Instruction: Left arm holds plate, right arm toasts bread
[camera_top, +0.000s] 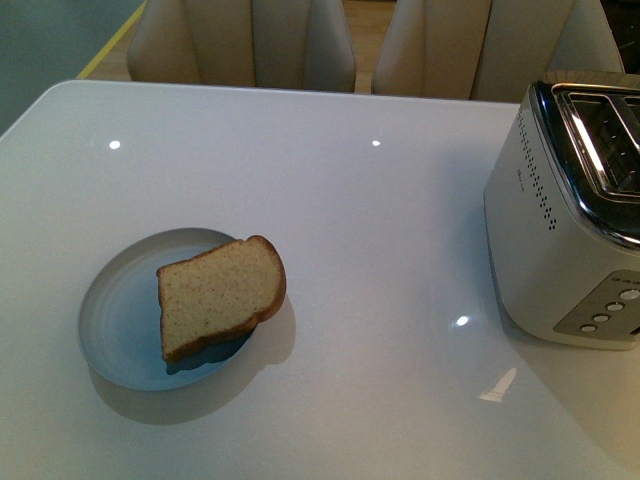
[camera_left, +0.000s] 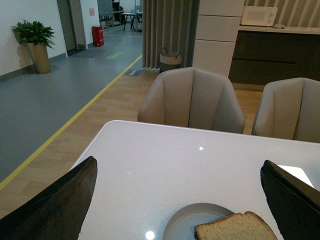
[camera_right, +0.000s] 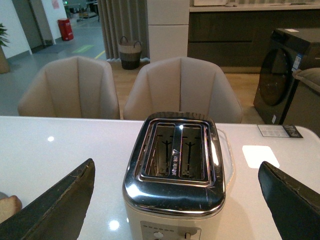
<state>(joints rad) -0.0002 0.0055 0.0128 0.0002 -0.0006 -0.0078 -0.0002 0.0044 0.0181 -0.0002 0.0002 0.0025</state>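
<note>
No legible text anywhere. The toaster (camera_top: 545, 230) has a faint side mark and button icons, too small to read. The washing machine (camera_right: 280, 80) sticker (camera_right: 297, 62) and the card (camera_right: 278, 131) beside the toaster are blurred.

Glossy white tabletop (camera_top: 330, 200), rounded corners (ceiling lights mirrored as bright spots). Carries a pale blue-grey plate (camera_top: 115, 325) toward the left front and a white-and-chrome toaster (camera_top: 540, 235) at the right, well apart. Toaster upright, slots upward.

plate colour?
Pale blue-grey plate, with faint concentric rings; clearest in the front view.
</note>
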